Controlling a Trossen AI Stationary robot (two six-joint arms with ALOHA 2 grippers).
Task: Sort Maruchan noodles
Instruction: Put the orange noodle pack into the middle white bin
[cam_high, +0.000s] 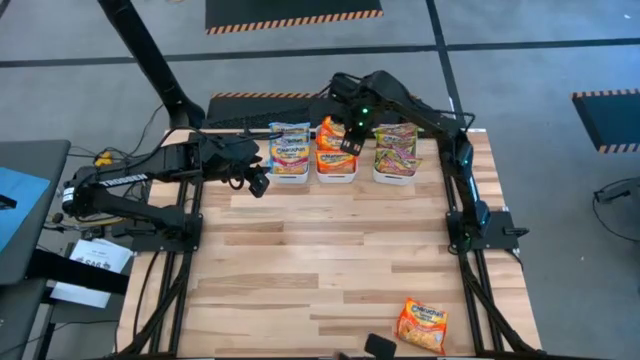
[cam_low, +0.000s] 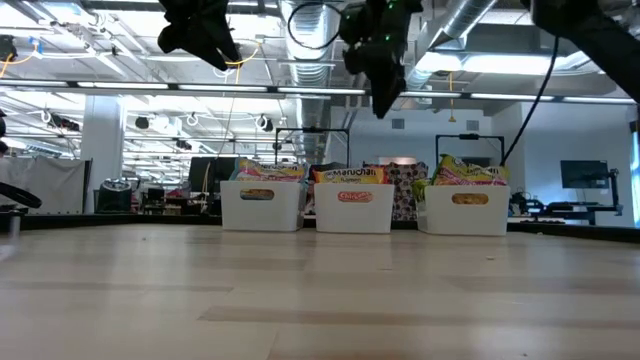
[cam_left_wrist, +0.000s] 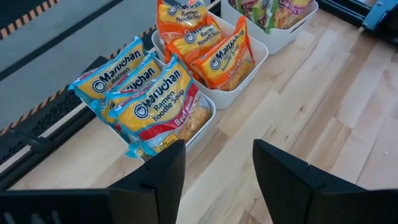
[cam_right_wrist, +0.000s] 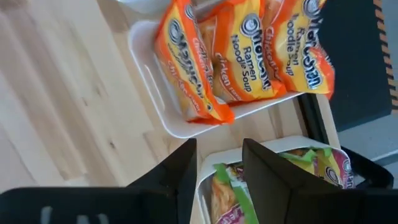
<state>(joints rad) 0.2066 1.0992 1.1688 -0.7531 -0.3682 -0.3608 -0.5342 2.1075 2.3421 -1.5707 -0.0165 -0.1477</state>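
Three white trays stand in a row at the table's far edge. The left tray (cam_high: 289, 176) holds yellow-blue Maruchan noodles (cam_left_wrist: 149, 93). Orange packets (cam_right_wrist: 249, 50) stand on edge in the middle tray (cam_high: 336, 176). Green-yellow packets (cam_high: 396, 145) fill the right tray (cam_high: 395, 177). One more orange packet (cam_high: 422, 325) lies flat by the near right corner. My right gripper (cam_right_wrist: 219, 152) hangs open above the middle tray, pointing down, nothing between its fingers. My left gripper (cam_left_wrist: 217, 152) hovers open in the air just near of the left tray.
A small dark object (cam_high: 378, 346) lies at the near edge beside the loose orange packet. Bare wood spans the table's middle (cam_high: 320, 260). A dark mat with a striped edge (cam_left_wrist: 37, 130) lies behind the trays.
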